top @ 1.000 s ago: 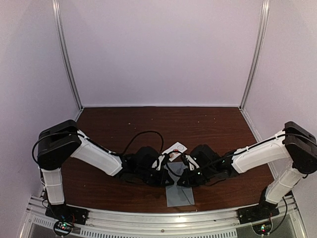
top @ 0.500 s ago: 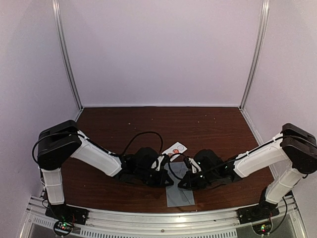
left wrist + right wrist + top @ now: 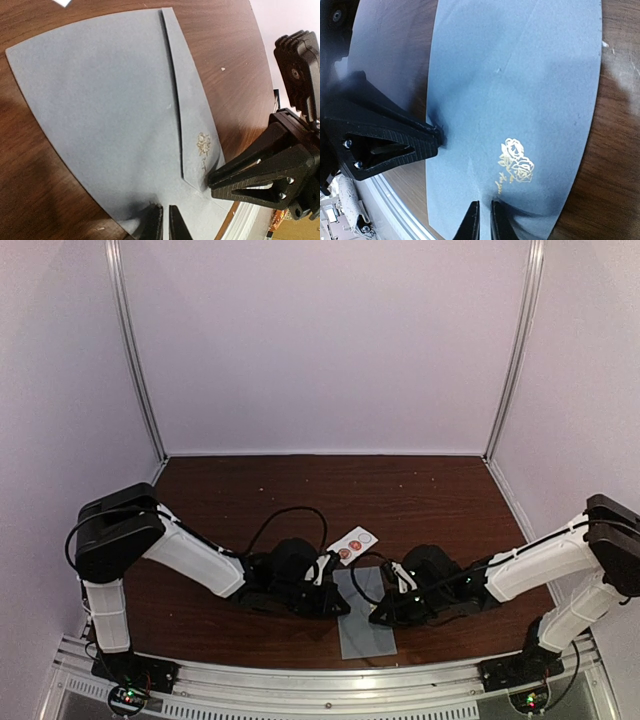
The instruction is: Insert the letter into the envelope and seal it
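The grey-blue envelope [image 3: 364,638] lies flat at the near middle of the table, flap folded down, with a gold rose print [image 3: 516,161] on the flap. It fills the left wrist view [image 3: 110,110] and the right wrist view [image 3: 520,75]. My left gripper [image 3: 165,223] is shut, its tips pressing on the envelope's left side [image 3: 340,604]. My right gripper [image 3: 482,216] is shut, its tips pressing on the flap beside the rose [image 3: 377,616]. The two grippers face each other across the envelope. No letter is in view.
A small white card with red round stickers [image 3: 354,542] lies just beyond the envelope. A metal rail [image 3: 320,680] runs along the near edge, close to the envelope's near end. Brown tabletop [image 3: 330,485] stretches to the back wall.
My right gripper has slid to the right and nearer across the envelope, uncovering more of it. My left gripper has stayed in place.
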You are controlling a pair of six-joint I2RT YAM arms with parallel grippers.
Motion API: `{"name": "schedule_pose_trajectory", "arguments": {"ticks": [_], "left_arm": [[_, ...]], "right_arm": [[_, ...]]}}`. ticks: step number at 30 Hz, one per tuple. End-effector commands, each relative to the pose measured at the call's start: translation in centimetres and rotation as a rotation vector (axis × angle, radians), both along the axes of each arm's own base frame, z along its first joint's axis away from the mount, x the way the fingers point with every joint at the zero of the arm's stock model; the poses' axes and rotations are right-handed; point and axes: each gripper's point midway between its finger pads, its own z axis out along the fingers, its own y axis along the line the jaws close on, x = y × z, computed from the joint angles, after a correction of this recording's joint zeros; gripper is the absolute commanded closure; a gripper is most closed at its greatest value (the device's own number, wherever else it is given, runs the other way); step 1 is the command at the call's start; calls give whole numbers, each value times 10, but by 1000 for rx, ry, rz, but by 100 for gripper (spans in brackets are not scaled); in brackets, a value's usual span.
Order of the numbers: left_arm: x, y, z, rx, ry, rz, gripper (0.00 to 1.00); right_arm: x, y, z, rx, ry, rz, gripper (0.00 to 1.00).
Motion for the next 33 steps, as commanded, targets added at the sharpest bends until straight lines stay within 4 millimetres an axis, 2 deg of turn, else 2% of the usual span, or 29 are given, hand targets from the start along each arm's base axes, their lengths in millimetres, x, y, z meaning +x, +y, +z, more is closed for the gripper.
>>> {"name": "schedule_pose_trajectory", "arguments": {"ticks": [1, 5, 9, 12, 13, 16, 21, 23, 33], "left_arm": [[13, 3, 19, -28, -50, 19, 92], [40, 14, 56, -73, -119, 47, 84], [69, 26, 68, -30, -188, 7, 80], [91, 30, 70, 35, -225, -49, 80], [102, 27, 79, 41, -256, -68, 80], [122, 25, 80, 90, -310, -119, 81], [151, 24, 61, 188, -365, -165, 87], [155, 21, 50, 207, -363, -180, 88], [171, 22, 25, 244, -366, -183, 92]], "right_arm": [[7, -3, 6, -65, -43, 9, 89], [23, -4, 38, -83, -134, -6, 80], [42, -9, 61, -93, -197, -31, 75], [60, -13, 66, -118, -229, -46, 76], [66, -15, 67, -125, -239, -55, 76], [86, -12, 69, -135, -257, -71, 76], [111, 6, 73, -142, -278, -69, 76], [119, 10, 69, -158, -283, -78, 76], [150, 35, 53, -123, -254, -81, 76]]}}
